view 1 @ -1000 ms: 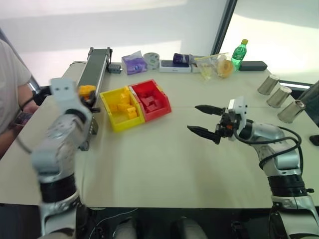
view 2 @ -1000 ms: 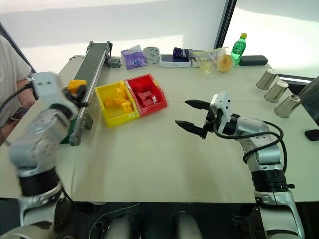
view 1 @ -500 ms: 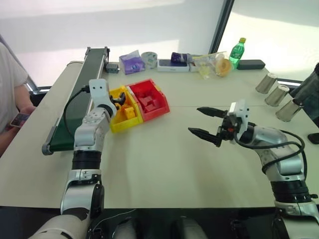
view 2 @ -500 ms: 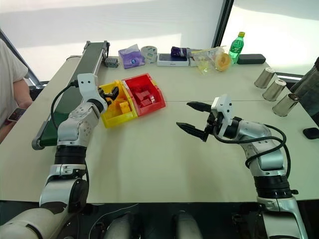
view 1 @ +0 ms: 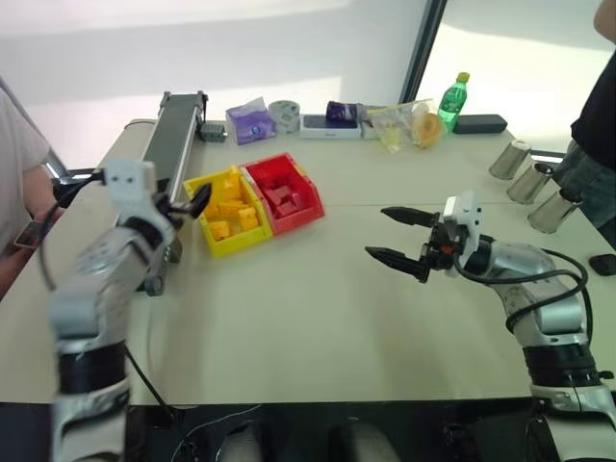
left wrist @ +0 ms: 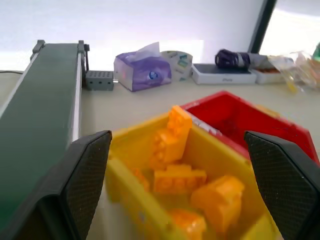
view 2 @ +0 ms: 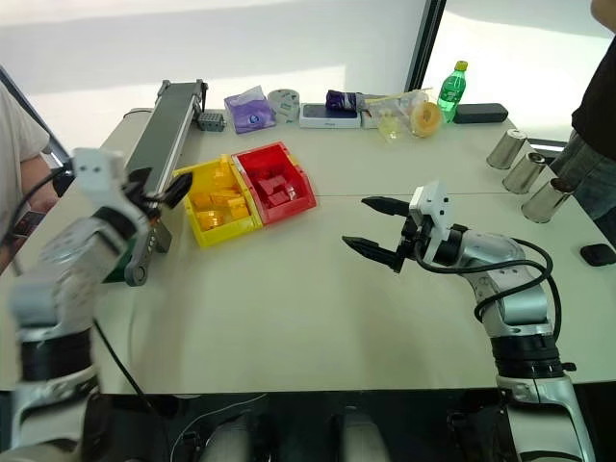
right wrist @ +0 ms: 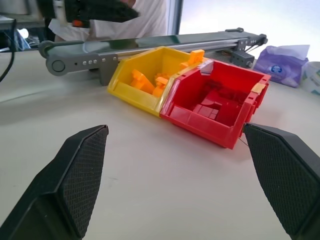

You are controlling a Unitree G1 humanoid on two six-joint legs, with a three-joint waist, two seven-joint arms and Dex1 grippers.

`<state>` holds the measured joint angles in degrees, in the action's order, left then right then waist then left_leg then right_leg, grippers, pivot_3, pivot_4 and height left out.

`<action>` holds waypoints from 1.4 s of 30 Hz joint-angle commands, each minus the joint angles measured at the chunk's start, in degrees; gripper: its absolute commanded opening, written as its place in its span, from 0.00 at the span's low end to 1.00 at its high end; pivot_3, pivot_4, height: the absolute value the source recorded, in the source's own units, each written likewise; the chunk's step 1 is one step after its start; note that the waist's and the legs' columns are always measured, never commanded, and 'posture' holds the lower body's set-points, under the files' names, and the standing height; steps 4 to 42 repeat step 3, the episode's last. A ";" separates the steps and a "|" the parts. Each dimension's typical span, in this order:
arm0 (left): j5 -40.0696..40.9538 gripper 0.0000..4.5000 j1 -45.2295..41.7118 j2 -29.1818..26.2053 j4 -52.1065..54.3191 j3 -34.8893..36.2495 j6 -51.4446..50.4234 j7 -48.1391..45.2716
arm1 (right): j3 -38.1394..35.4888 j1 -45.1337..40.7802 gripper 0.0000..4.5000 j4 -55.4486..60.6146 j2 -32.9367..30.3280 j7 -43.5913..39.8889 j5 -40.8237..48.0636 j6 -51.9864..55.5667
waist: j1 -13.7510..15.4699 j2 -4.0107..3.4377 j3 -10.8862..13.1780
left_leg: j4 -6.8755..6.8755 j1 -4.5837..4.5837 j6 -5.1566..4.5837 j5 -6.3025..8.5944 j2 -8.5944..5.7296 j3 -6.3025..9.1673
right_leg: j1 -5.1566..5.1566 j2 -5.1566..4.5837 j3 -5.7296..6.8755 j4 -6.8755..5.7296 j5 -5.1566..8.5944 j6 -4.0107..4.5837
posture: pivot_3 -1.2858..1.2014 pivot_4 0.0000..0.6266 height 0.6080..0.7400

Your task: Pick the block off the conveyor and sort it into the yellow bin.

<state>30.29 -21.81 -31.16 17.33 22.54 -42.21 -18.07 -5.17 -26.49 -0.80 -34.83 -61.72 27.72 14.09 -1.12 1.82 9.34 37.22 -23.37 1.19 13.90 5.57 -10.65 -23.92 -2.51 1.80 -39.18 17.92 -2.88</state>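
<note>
Resting in yellow bin point(left wrist: 131, 186) | block point(left wrist: 171, 134) | L fingers point(left wrist: 85, 175) apart, clear

Two bins point(view 1: 252, 201) side by side mid-table, just right of a conveyor point(view 1: 171, 144) along the left edge; blocks point(left wrist: 175, 175) in the left bin; bottle point(view 1: 449, 99), tissue pack point(view 1: 249, 122) behind; cups point(view 1: 527, 183) far right.

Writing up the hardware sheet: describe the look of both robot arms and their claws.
Both arms are built of rounded silver-grey segments with black joint bands. The left claw and right claw each have two black tapered fingers; the wrist views show cross-hatched pads. A white boxy block sits at each wrist. Black cables loop along both forearms.
</note>
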 commanded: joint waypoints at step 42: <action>5.30 0.99 12.88 -5.98 8.81 11.10 1.23 -8.69 | -0.59 -2.18 1.00 -1.07 -0.65 -1.51 -0.06 -1.65 | 0.23 0.00 0.00 | 0.00 0.00 0.00 0.00 -0.01 0.02 | 0.01 -0.03 0.02 0.01 0.00 0.01 | 0.52 0.24 1.00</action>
